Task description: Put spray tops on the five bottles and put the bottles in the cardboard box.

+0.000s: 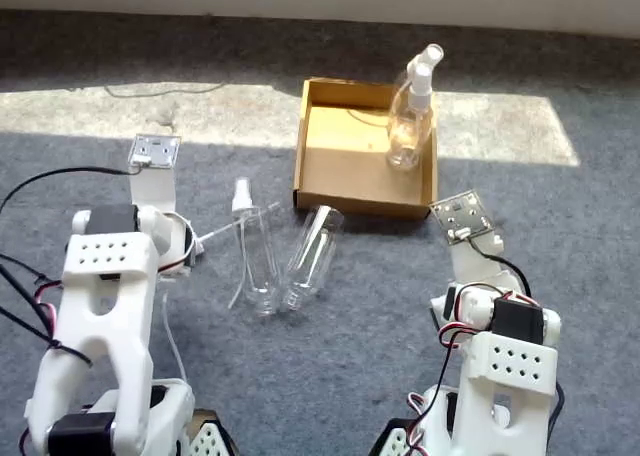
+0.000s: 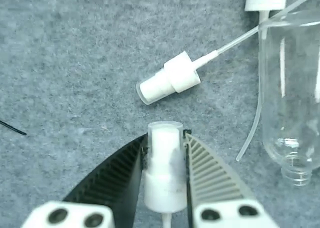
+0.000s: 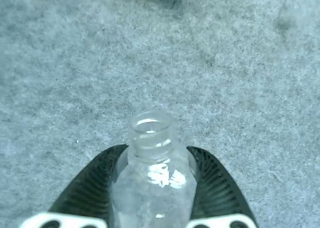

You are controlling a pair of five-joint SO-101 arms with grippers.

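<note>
Above the carpet (image 2: 60, 63), left end effector (image 2: 165, 134) clamps a spray top (image 2: 164, 173) lengthwise, right end effector (image 3: 157, 149) a bottle (image 3: 151, 188), neck outward

High cam: fixed, above and behind both arms, tilted down and forward. Left arm (image 1: 105, 306) and right arm (image 1: 505, 361) sit nearest, cardboard box (image 1: 360, 204) farther out, with wide coverage of the grey carpet (image 1: 560, 236). Left wrist cam: looks along the left gripper (image 2: 166, 137), very close to the carpet, held spray top (image 2: 164, 173) clamped in the foreground. It shares the loose spray top (image 2: 170, 80) and lying bottle (image 2: 290, 88) with the high cam. Right wrist cam: same mounting along the right gripper (image 3: 157, 149), close in, held bottle (image 3: 152, 188) gripped in the foreground, carpet beyond.
</note>
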